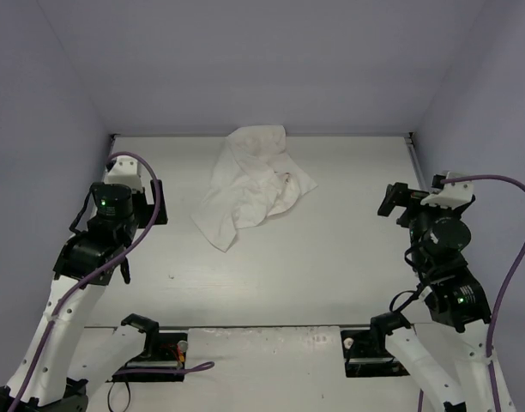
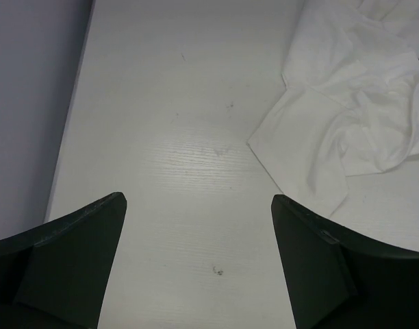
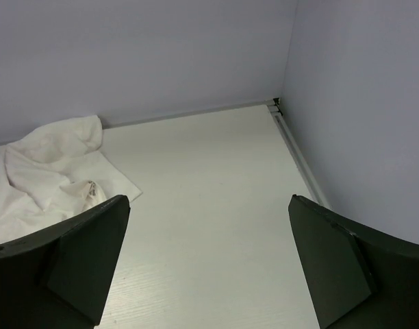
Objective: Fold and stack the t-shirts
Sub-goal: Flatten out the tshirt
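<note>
A white t-shirt (image 1: 252, 184) lies crumpled in a heap at the back middle of the table, with a small trace of red print showing near its right side. It shows at the upper right of the left wrist view (image 2: 353, 116) and at the left of the right wrist view (image 3: 48, 171). My left gripper (image 1: 151, 206) is open and empty, left of the shirt and apart from it. My right gripper (image 1: 398, 204) is open and empty, well to the right of the shirt.
Pale walls enclose the white table (image 1: 331, 257) on the left, back and right. A metal rail (image 3: 291, 147) runs along the right wall's foot. The arm bases (image 1: 151, 352) sit at the near edge.
</note>
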